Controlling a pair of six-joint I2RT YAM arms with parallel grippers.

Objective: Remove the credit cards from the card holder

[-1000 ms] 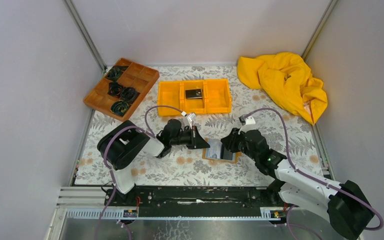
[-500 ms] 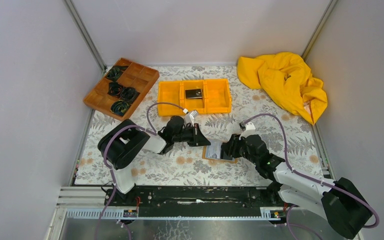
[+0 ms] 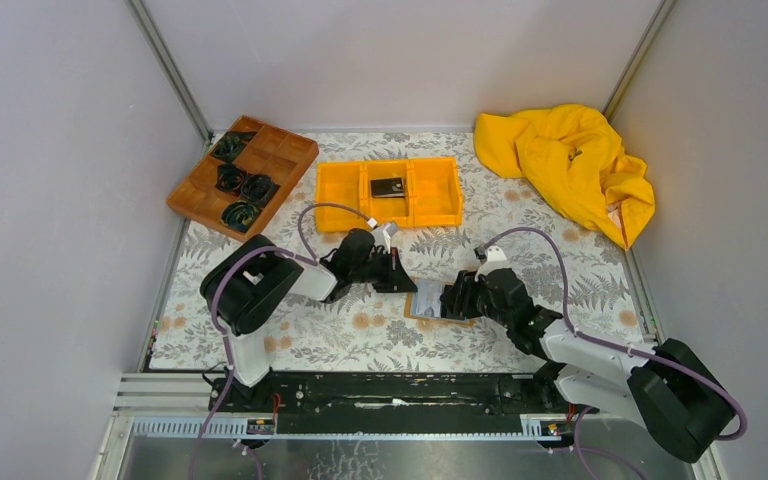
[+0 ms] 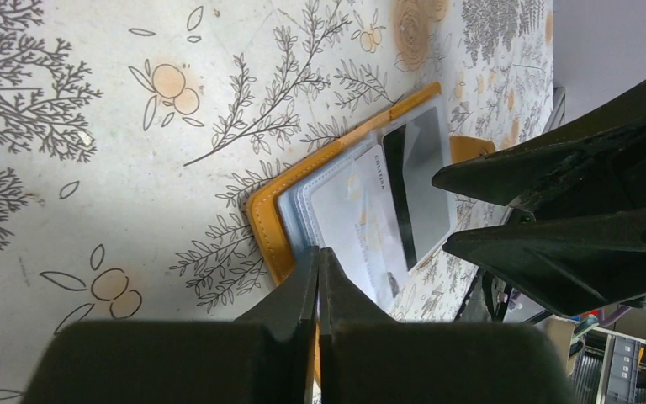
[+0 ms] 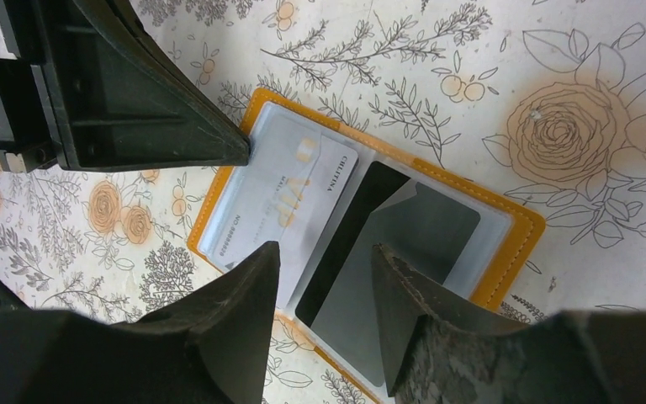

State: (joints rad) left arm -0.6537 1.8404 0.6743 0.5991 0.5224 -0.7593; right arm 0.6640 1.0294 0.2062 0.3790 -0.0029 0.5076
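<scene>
The card holder (image 5: 523, 229) lies open and flat on the floral cloth, orange-rimmed with clear pockets. A pale credit card (image 5: 286, 195) sits in its left pocket. A grey credit card with a black stripe (image 5: 391, 261) sits in the right one. My right gripper (image 5: 324, 252) hovers open just above the holder, its fingertips straddling the striped card's end. My left gripper (image 4: 318, 252) is shut, with its tips resting at the holder's left edge (image 4: 265, 225) and nothing between them. From above, both grippers meet at the holder (image 3: 422, 300). A black card (image 3: 388, 187) lies in the orange bin.
An orange three-compartment bin (image 3: 430, 195) stands behind the arms. A brown divided tray (image 3: 285, 152) with dark coiled items sits at the back left. A crumpled yellow cloth (image 3: 570, 165) fills the back right corner. Grey walls close in both sides.
My right gripper has come down over the holder and its jaws have spread wider. My left gripper, still shut, has stayed by the holder's edge.
</scene>
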